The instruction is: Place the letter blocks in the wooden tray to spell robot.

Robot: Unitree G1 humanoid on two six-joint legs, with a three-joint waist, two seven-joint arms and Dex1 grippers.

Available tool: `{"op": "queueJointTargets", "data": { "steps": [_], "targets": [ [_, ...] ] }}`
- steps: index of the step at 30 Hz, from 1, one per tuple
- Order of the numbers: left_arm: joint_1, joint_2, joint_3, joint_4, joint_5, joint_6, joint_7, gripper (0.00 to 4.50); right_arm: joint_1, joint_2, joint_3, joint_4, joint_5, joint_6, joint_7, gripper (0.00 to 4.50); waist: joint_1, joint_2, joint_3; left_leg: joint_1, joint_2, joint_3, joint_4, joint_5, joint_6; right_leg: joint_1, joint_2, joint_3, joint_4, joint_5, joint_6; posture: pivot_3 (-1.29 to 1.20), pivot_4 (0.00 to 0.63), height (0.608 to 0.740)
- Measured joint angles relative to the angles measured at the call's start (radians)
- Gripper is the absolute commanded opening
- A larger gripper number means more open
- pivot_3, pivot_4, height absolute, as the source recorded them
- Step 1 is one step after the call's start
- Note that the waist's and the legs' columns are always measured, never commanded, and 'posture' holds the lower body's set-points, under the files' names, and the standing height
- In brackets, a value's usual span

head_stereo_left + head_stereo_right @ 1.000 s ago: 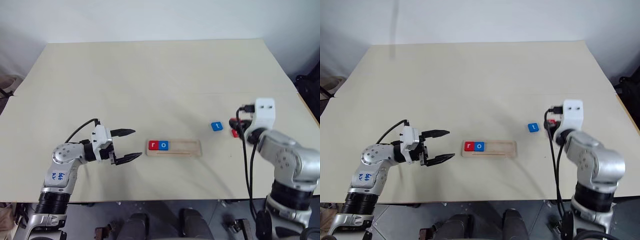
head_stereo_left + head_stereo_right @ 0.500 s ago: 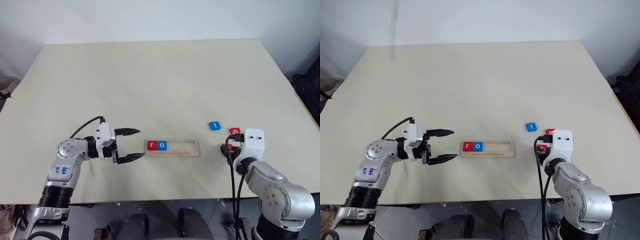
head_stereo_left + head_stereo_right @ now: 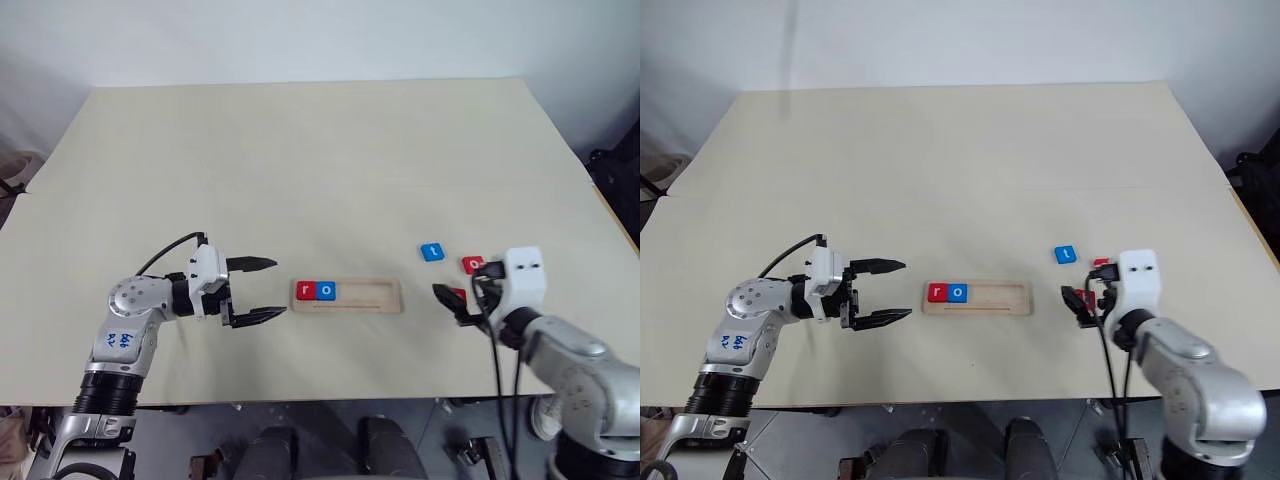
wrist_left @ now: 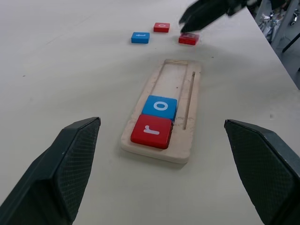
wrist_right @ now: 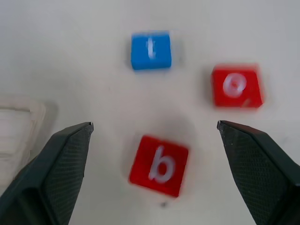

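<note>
Both the left pincer (image 3: pixel 262 289) and right pincer (image 5: pixel 152 140) gape wide, empty; red "b" block (image 5: pixel 159 165) lies at the tray's (image 3: pixel 347 296) three o'clock.

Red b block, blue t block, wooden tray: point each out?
red b block (image 5: pixel 159 165), right wrist view, on its top face at the white letter.
blue t block (image 5: pixel 151 49), right wrist view, middle of its top face.
wooden tray (image 4: pixel 180 82), left wrist view, bare floor of its recessed slot.

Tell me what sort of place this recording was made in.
Probably a lab or test workspace, not a home: a large plain beige tabletop against a bare white wall, carrying a long pale-wood tray and small red and blue letter tiles, cables and equipment at the edge.
</note>
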Motion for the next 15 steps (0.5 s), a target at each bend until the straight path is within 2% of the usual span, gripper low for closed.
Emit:
{"op": "queueJointTargets", "data": {
  "steps": [4,10,15],
  "targets": [
    [0.002,0.000,0.001,0.000,0.000,-0.001,0.005,4.50,0.093,-0.148,-0.014,0.102,0.028,-0.220,0.243,4.47,0.002,0.000,0.000,0.000,0.000,0.000,0.000,0.000,0.000,0.001,0.000,-0.001,-0.001,0.000,0.000,0.00,0.150,0.740],
    [0.019,0.015,0.007,-0.008,-0.004,-0.025,-0.009,4.50,0.249,-0.341,-0.005,0.457,-0.036,-0.841,0.774,4.47,0.012,-0.001,0.001,0.002,0.000,0.002,0.002,0.000,0.001,0.005,0.000,-0.002,-0.007,0.000,0.000,0.00,0.150,0.740],
    [0.041,0.042,0.021,-0.058,-0.039,-0.013,-0.036,4.50,0.189,-0.419,0.037,0.730,-0.098,-1.095,0.940,4.47,0.011,-0.001,0.001,0.002,0.002,0.001,0.002,0.000,0.001,0.005,0.000,-0.002,-0.007,0.000,0.000,0.00,0.150,0.740]
  ]
}}
